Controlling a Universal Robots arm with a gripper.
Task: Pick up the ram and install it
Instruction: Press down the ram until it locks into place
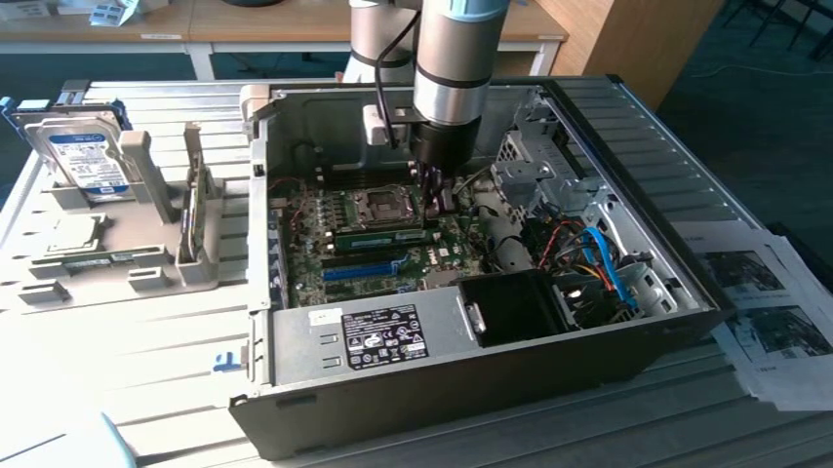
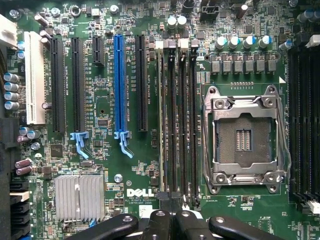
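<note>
The ram point(image 1: 384, 237), a thin green stick with dark chips, stands on edge in a memory slot of the motherboard, between the processor socket point(image 1: 388, 203) and the bright-blue slot point(image 1: 362, 268). From the wrist it is a pale edge-on strip point(image 2: 162, 125) in the memory slot nearest the blue slot point(image 2: 119, 80). My gripper point(image 1: 436, 195) hangs inside the open computer case, just above the far end of the ram and apart from it. Its black fingers point(image 2: 159, 225) sit close together with nothing between them, so the gripper point(image 2: 173, 222) is shut.
The case walls point(image 1: 260, 146) ring the motherboard. A black fan shroud point(image 1: 521, 307) and cables point(image 1: 599, 263) fill its right side. A grey tray point(image 1: 131, 263) at the exterior view's left holds a hard drive point(image 1: 85, 156). Papers point(image 1: 768, 322) lie at the right.
</note>
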